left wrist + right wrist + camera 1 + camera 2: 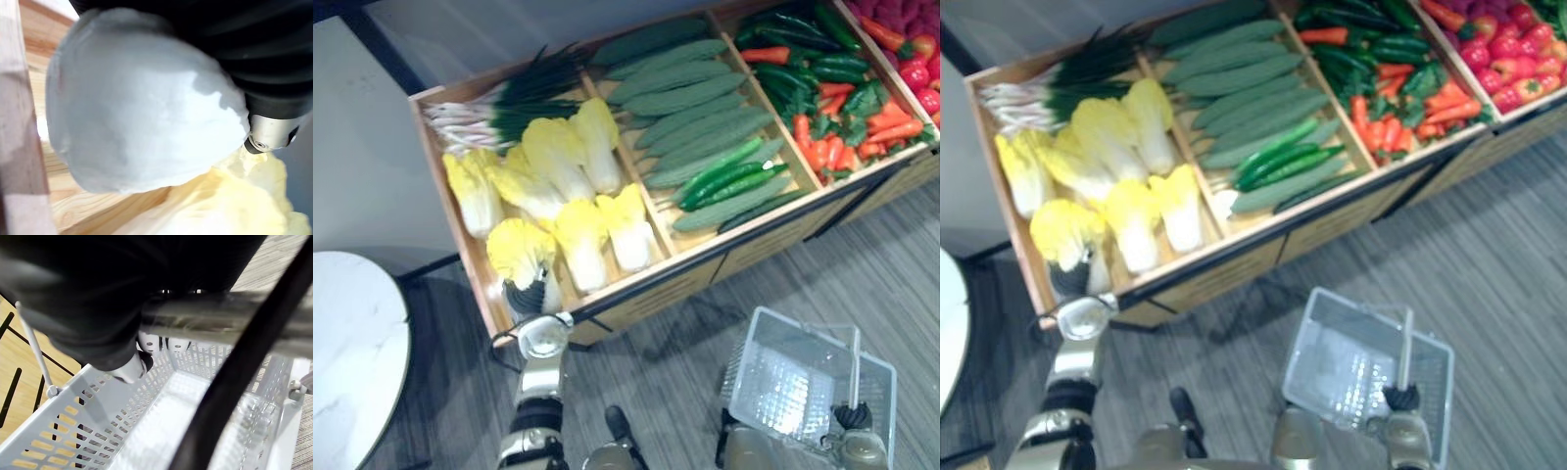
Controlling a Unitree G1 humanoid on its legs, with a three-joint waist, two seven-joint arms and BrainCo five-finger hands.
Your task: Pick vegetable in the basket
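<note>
A yellow-leaved napa cabbage lies at the front left corner of the wooden produce stand. My left hand is on its white stem end, fingers curled round it. In the left wrist view the white base of the cabbage presses against the dark cover of the left hand. A pale grey perforated basket hangs low over the floor at the right. My right hand is shut on the basket handle, and the handle shows as a bar under the right hand.
The stand's compartments hold green onions, more napa cabbages, cucumbers, green peppers with carrots and red peppers. A round white table stands at the lower left. Grey plank floor lies between stand and basket.
</note>
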